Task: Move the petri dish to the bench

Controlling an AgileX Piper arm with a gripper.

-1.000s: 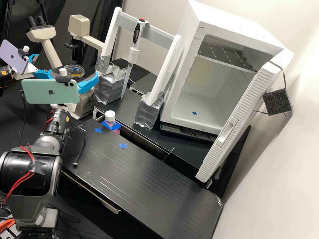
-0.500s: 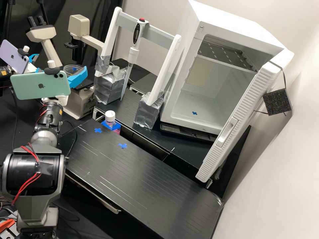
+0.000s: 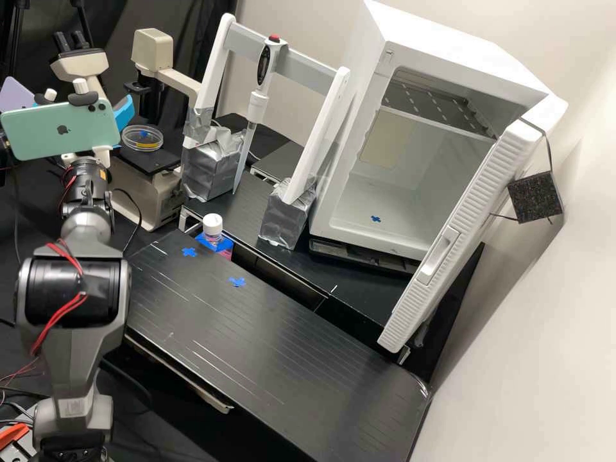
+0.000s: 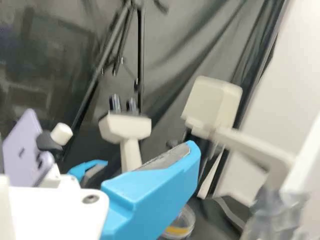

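Note:
My gripper (image 3: pixel 124 113) is raised behind the green phone in the high view, one blue finger showing past the phone's right edge. The petri dish (image 3: pixel 143 137), round and clear with yellow and blue marks, lies flat on the black microscope stage, below and right of that finger and apart from it. In the wrist view my gripper (image 4: pixel 152 191) shows one blue finger, its grey pad bare, so it is open; the dish (image 4: pixel 181 223) is partly hidden behind it. The black bench (image 3: pixel 269 340) bears two blue tape crosses.
A white-capped bottle (image 3: pixel 212 224) stands at the bench's far edge. Behind are a pipette (image 3: pixel 258 106) on a white frame and a white incubator (image 3: pixel 410 173) with its door open. The second arm's purple phone (image 3: pixel 16 96) is at the far left, near a microscope head (image 3: pixel 80 62).
My gripper has moved left and upward in the high view, away from the dish, which its finger partly overlapped before. The dish has stayed on the stage.

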